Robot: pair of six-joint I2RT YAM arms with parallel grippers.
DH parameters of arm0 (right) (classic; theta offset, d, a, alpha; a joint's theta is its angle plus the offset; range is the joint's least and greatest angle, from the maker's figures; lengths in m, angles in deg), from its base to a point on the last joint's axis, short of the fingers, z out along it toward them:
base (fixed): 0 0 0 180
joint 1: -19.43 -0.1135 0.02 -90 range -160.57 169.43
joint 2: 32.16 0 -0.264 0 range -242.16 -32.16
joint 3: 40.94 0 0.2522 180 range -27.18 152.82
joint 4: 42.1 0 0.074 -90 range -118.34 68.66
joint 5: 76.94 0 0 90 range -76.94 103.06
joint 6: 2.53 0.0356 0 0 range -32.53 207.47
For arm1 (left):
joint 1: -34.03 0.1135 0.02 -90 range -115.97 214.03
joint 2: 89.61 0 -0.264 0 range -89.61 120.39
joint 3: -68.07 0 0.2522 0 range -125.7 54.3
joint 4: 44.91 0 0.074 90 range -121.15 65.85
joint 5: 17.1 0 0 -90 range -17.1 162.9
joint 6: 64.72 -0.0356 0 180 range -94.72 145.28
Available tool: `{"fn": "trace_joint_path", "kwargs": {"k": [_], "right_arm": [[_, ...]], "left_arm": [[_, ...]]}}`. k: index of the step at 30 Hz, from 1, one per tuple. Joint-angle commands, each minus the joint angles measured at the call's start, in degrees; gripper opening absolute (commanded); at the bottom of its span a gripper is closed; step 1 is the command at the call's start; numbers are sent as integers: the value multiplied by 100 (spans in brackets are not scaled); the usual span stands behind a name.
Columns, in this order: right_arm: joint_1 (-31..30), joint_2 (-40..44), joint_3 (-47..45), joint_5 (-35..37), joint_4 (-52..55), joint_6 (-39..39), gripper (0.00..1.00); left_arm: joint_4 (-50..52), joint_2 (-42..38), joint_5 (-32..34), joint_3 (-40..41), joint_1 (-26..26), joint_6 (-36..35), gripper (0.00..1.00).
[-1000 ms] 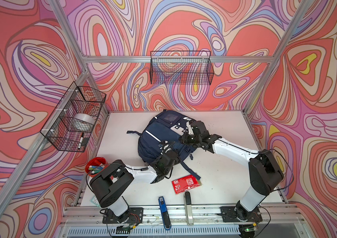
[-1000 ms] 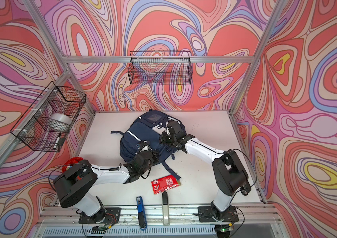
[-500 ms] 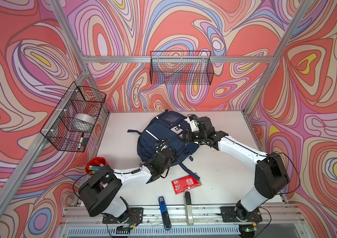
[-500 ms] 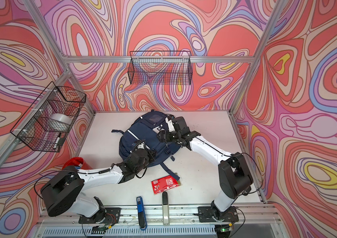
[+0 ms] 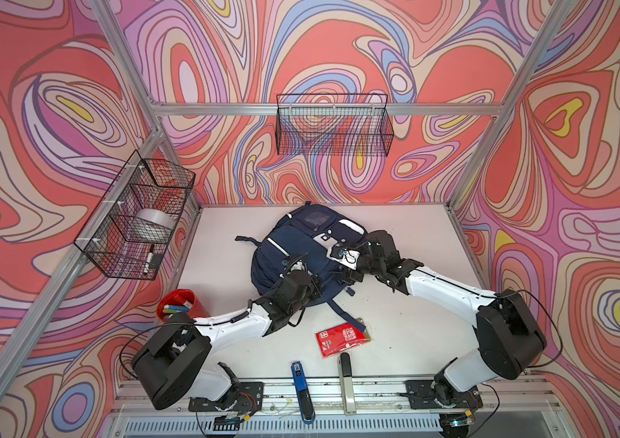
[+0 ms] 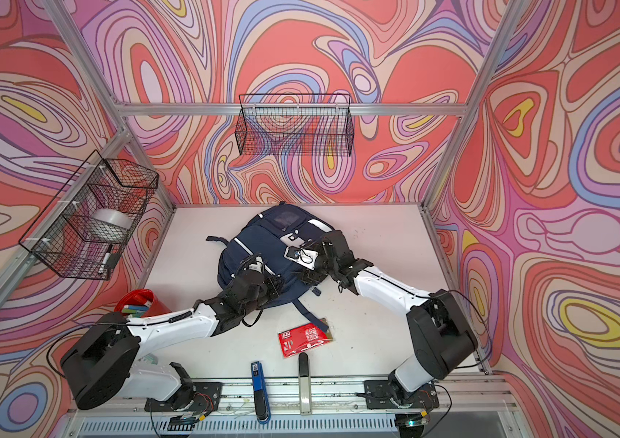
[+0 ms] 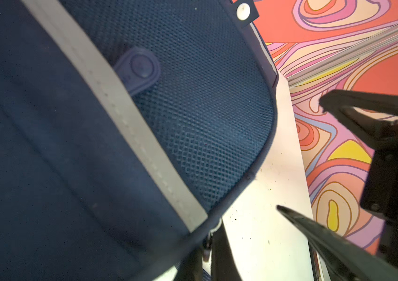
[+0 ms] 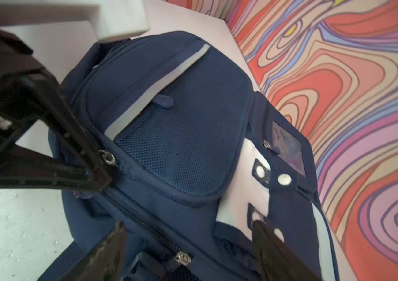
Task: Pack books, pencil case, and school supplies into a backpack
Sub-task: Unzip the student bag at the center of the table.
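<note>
— What just changed?

— My right hand (image 8: 187, 227) let go. A second ago it was clenched over the backpack (image 5: 293, 242). Now its fingers stand wide apart with nothing between them, hovering just above the zip (image 8: 139, 221).

— And the other?

— My left hand (image 8: 98, 176) stays clenched on the backpack's seam beside that zip, just across from my right, and it has slid farther up the pack.

— Where does that leave the packing?

— Only one hand holds the backpack now. The red packet (image 5: 340, 339) lies on the bench (image 5: 414, 242) well behind both hands, toward my base, and isn't packed. I can't see the books or the pencil case, so I can't tell whether they're inside. I'd judge my freed right hand best placed to fetch the packet.
</note>
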State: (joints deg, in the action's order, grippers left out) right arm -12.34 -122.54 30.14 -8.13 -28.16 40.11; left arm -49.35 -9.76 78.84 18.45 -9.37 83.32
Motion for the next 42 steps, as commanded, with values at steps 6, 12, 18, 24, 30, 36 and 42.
{"fn": "trace_joint_path", "kwargs": {"k": [6, 12, 18, 24, 30, 36, 42], "right_arm": [[-281, -441, -138, -217, -1017, -1826, 77], [-391, -834, -60, 27, -873, -2480, 68], [-435, -968, -91, 4, -1114, -2856, 8], [-458, -916, -70, 105, -977, -2657, 0], [-454, -880, 24, 119, -593, -2584, 0], [-446, -805, 121, 12, -421, -2407, 0], [-380, -818, 142, -30, -294, -2355, 0]], "left_arm": [[203, -236, -198, 85, 160, -87, 0], [571, -480, -271, 16, 174, -100, 0], [896, -690, -250, 54, 242, -226, 0], [1419, -886, -158, 74, 313, -344, 0], [2411, -1058, 173, -168, 387, -906, 0], [2971, -1076, 526, -305, 464, -1284, 0], [3532, -1435, 923, -492, 499, -1596, 0]]}}
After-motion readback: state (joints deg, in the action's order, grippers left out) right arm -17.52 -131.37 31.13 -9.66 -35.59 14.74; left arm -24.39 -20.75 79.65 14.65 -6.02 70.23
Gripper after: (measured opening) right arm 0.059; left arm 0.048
